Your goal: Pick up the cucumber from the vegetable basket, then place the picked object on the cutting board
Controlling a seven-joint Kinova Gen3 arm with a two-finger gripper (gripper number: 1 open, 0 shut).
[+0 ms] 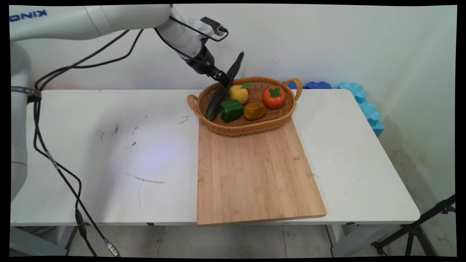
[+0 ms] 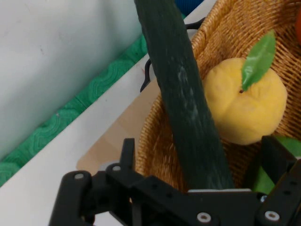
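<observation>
The gripper (image 1: 222, 78) is over a long dark green cucumber (image 1: 222, 89) near its middle, its jaws wide open. The cucumber is leaning tilted, lower end at about 7 o'clock dipping into the wicker basket (image 1: 271, 123), upper end pointing to 1 o'clock above the rim. The basket is sitting at the 12 o'clock end of a wooden cutting board (image 1: 255, 174) on the white surface (image 1: 109, 153). Beside the cucumber are lying a yellow fruit (image 2: 244, 110), a green pepper (image 1: 231, 110), a brownish piece (image 1: 254, 110) and an orange persimmon (image 1: 274, 97). Judging by the pose, the cucumber is resting partly in the basket. Only reversed letters "KIN" are showing on the arm.
</observation>
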